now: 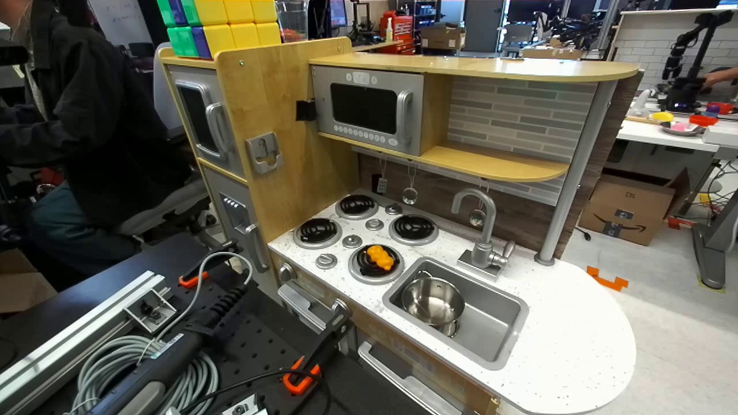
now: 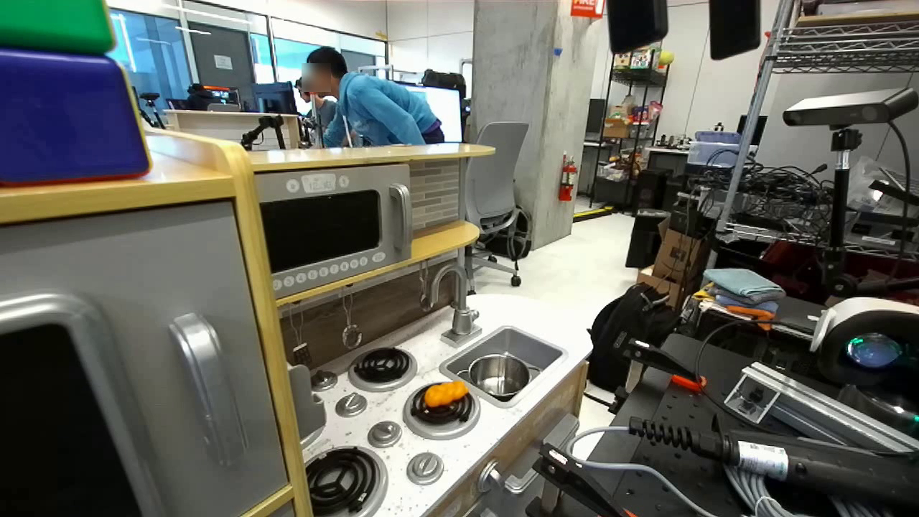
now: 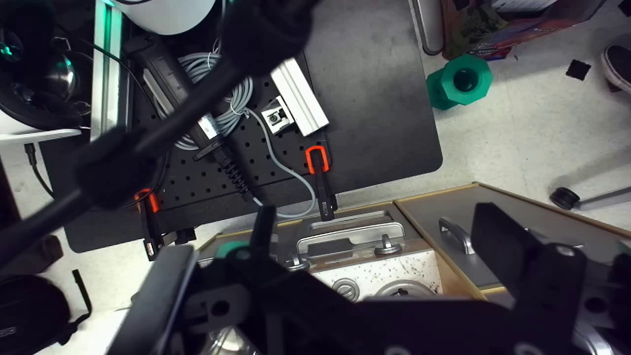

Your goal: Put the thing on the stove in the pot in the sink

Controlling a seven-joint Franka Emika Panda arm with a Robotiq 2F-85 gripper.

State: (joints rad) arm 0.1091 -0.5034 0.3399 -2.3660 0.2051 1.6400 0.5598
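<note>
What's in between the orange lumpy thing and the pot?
The burner's edge, a little white counter and the sink's rim, in both exterior views.

In wrist view, tool cut off below, pot mostly hidden

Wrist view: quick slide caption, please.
Black two-fingered gripper, open; beyond it, a white speckled countertop and a black perforated tabletop.

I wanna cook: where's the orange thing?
In an exterior view, the orange thing lies on the burner just left of the sink, which holds the pot.
</note>
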